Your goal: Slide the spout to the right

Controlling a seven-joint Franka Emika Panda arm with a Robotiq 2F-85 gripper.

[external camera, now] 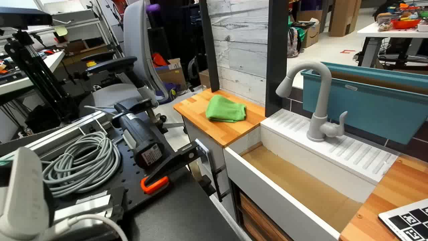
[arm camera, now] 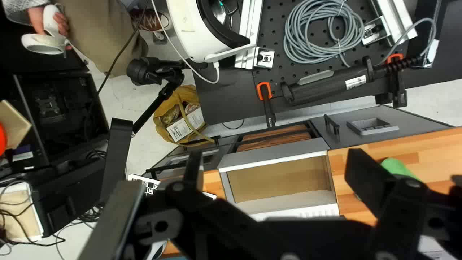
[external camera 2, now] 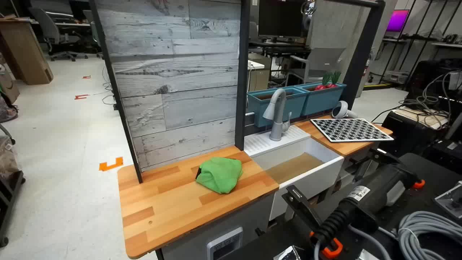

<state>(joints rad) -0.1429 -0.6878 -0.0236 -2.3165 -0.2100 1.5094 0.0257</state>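
The matte grey spout (external camera: 325, 90) stands upright on its cylindrical base on the ridged white ledge behind the sink (external camera: 281, 197). Its nozzle end points left toward the black post in both exterior views, where the spout also shows (external camera 2: 279, 112). The small side lever (external camera: 341, 124) is on the base's right side. My gripper (arm camera: 276, 169) is wide open and empty, with the sink (arm camera: 274, 162) visible between its fingers. The spout does not show in the wrist view, where my gripper's body covers part of the ledge. Neither exterior view shows my gripper.
Teal planters (external camera: 361, 100) stand right behind the spout. A black post (external camera: 277, 57) and wood-plank panel (external camera: 242, 43) rise left of it. A green cloth (external camera 2: 220, 175) lies on the left wooden counter. A checkered board (external camera 2: 352, 130) lies on the right counter.
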